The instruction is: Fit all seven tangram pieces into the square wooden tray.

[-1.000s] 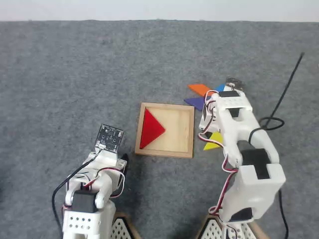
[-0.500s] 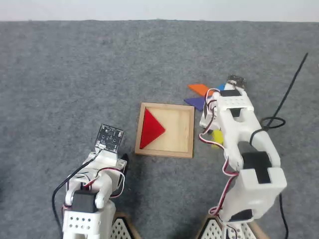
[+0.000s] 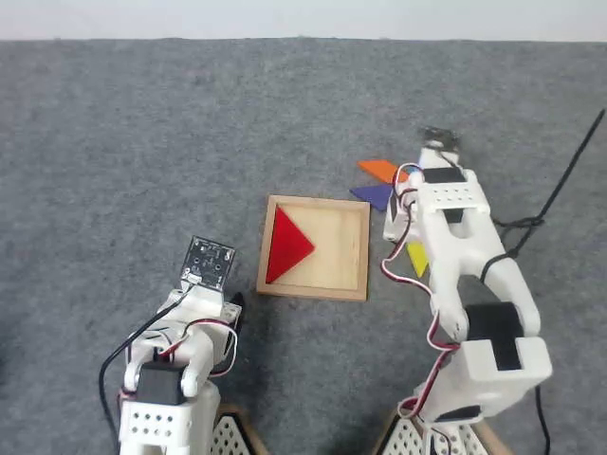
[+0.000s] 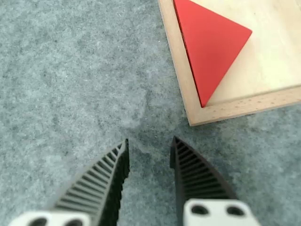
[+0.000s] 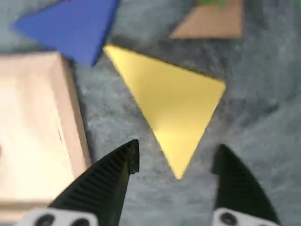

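Note:
The square wooden tray [image 3: 358,248] lies mid-table with a red triangle [image 3: 285,244] flat against its left inner side. Right of the tray, the right arm [image 3: 446,204] stands over loose pieces: an orange piece [image 3: 379,170], a purple-blue triangle [image 3: 373,195] and a yellow triangle [image 3: 415,258], partly hidden by the arm. My right gripper [image 5: 178,147] is open, its tips either side of one corner of the yellow triangle [image 5: 174,103], beside the tray's edge [image 5: 70,117]. My left gripper [image 4: 150,140] is open over bare carpet near the tray corner [image 4: 197,117] and the red triangle [image 4: 207,42].
Grey carpet covers the whole table. A blue triangle [image 5: 70,26] and a brownish-orange piece [image 5: 211,21] lie just beyond the yellow one. The left arm [image 3: 180,351] sits at the near left. A black cable [image 3: 560,190] trails off the right arm.
The right arm has shifted a little toward the far side and now covers more of the yellow triangle. The left arm, tray and red triangle have not moved.

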Tool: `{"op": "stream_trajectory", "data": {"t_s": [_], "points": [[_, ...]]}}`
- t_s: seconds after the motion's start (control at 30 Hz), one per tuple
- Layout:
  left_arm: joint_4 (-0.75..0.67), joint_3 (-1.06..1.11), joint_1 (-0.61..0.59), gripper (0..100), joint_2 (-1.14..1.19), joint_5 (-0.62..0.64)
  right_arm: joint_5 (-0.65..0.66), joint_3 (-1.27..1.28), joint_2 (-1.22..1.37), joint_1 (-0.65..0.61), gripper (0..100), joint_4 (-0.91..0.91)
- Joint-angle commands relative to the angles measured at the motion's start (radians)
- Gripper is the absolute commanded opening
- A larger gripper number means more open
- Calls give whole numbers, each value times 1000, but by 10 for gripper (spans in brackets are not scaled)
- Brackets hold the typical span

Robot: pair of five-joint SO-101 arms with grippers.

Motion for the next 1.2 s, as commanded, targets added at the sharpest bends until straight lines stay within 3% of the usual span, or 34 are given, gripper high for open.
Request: {"op": "stream_trajectory", "data": {"t_s": [0.0, 0.33, 0.93, 1.17], "points": [[3, -10, -5, 137, -20, 8, 180, -66, -56, 8, 334, 19], [3, -10, -5, 137, -20, 8, 308, -69, 4, -81, 332, -65], [3, -10, -5, 137, -20, 8, 331, -258, 285, -1, 332, -102], [3, -10, -5, 137, -20, 8, 322, -293, 314, 1, 329, -33]]}}
